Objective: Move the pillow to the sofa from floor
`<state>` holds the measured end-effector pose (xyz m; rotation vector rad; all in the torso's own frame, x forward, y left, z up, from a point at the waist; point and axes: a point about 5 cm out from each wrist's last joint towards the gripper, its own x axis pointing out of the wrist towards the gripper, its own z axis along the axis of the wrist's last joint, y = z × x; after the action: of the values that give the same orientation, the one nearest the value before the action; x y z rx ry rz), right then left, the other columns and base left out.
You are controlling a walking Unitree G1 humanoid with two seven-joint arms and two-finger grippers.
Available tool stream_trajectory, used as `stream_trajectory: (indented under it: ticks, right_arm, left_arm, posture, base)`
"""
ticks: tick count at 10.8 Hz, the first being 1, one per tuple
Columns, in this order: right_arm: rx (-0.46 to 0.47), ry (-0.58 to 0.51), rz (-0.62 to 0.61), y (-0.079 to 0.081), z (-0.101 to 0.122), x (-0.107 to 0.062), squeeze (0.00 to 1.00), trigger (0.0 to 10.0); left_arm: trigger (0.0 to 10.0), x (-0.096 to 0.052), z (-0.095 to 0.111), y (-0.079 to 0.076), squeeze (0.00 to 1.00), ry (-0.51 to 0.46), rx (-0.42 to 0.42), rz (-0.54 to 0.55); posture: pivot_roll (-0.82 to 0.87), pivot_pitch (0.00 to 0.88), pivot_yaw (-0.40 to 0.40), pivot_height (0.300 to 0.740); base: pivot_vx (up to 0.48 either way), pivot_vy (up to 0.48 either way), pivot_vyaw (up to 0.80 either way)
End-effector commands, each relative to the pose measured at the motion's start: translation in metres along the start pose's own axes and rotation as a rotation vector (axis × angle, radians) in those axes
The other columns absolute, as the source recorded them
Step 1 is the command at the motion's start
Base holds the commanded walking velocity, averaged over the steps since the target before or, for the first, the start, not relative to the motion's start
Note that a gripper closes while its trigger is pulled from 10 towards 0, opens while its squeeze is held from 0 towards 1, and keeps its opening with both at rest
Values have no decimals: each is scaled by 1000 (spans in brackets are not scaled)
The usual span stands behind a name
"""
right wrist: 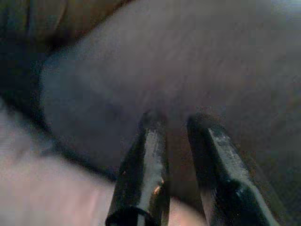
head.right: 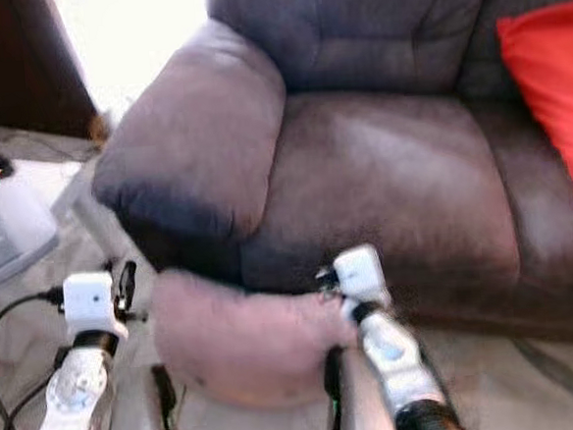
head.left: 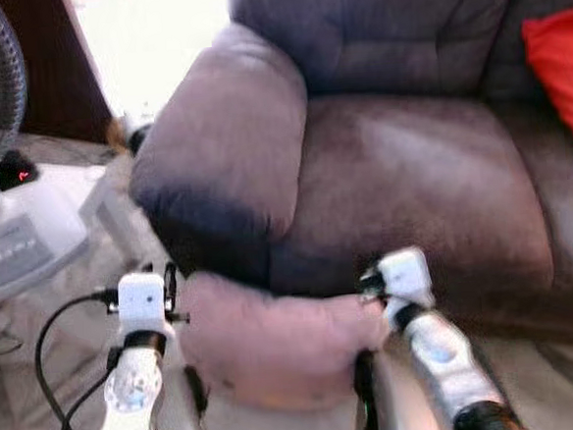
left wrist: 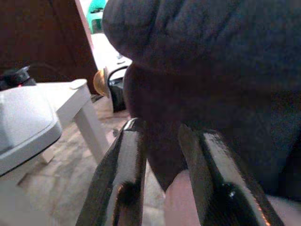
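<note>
1. Left eye view: pink pillow (head.left: 276, 344) squeezed between the two arms, raised off the floor, just in front of the sofa (head.left: 411, 167) seat and under its armrest (head.left: 222, 141). Left gripper (head.left: 157, 263) at the pillow's left side, right gripper (head.left: 362, 377) at its right; fingertips mostly in view. Risk, as a judgement: soft filling could sag and slip out downward if the press loosens during the lift. Everything blurred (camera likely in motion).

2. Right eye view: same scene. Red cushion (head.right: 553, 88) already at the seat's far side, cut off by the frame edge. Fan base (head.right: 2, 225) and a black cable (head.right: 4, 392) close by on the left; could snag the left arm on a wide swing. Pillow could also catch under the seat's front edge if not raised enough.

3. Left wrist view: fingers (left wrist: 122, 179) slightly apart with nothing clearly clamped between them; pillow just a pale patch beside one finger. Sofa front looming dark ahead.

4. Right wrist view: fingers (right wrist: 146, 169) parted by a narrow gap, nothing pinched; very dim, pillow a pale blur at the corner (edges impossible to trace).
</note>
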<state>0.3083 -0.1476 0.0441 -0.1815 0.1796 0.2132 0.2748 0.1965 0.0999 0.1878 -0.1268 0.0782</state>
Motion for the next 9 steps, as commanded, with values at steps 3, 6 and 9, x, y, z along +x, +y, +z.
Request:
stream_trajectory:
  ticks: [3,6,9]
  right_arm:
    - [-47,149,18,3,-16,3,1000,10000]
    - [47,247,10,6,-16,13,1000,10000]
    - [68,339,0,8,-19,18,1000,10000]
  left_arm:
    - [10000,-2,-4,-2,0,25,1,-17]
    - [10000,-3,-5,-4,0,36,-3,-30]
    - [10000,-4,-6,-5,0,42,-11,-38]
  posture:
    - [111,146,-47,472]
    - [116,150,-47,472]
    - [119,146,-51,472]
  base:
    - [0,0,0]
    - [0,0,0]
    - [0,0,0]
